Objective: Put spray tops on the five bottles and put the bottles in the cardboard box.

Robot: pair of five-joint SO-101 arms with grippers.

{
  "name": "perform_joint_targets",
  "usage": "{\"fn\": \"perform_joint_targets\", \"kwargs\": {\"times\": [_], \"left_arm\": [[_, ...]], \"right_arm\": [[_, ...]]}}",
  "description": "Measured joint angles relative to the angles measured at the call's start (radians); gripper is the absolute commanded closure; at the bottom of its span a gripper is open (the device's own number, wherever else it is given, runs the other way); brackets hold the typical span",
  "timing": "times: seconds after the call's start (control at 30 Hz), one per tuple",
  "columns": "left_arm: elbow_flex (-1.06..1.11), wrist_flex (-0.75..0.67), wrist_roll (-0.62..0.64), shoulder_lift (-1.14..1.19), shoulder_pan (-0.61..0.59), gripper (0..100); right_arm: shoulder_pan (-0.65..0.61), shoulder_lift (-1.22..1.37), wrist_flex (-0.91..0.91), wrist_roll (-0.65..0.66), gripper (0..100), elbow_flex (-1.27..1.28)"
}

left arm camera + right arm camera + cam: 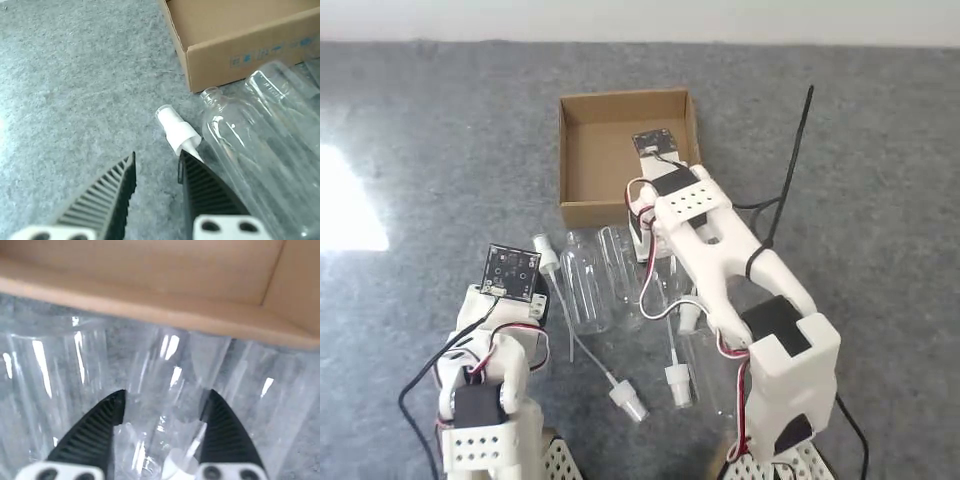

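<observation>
light: bright daylight is falling | glare: a white patch is burning out the grey mat at left | streaks are glinting on the bottles

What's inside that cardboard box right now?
The cardboard box shows a bare brown floor in the high view. The right arm reaches over its near corner and covers that patch, so what lies there cannot be seen.
</observation>
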Motion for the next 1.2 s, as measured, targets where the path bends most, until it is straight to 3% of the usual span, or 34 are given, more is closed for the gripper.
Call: {"fn": "perform_joint_targets", "kwargs": {"times": [0.73,1.0,1.2], "left_arm": [[0.000,0.000,0.000,0.000,0.000,87],[0.000,0.000,0.000,0.000,0.000,87],[0.000,0.000,0.000,0.000,0.000,87]], "right_arm": [[0.003,-0.281,0.095,-0.003,97.8,0.000],[0.048,-0.331,0.098,-0.155,97.8,0.000],[0.121,-0.382,0.100,-0.186,98.2,0.000]]}}
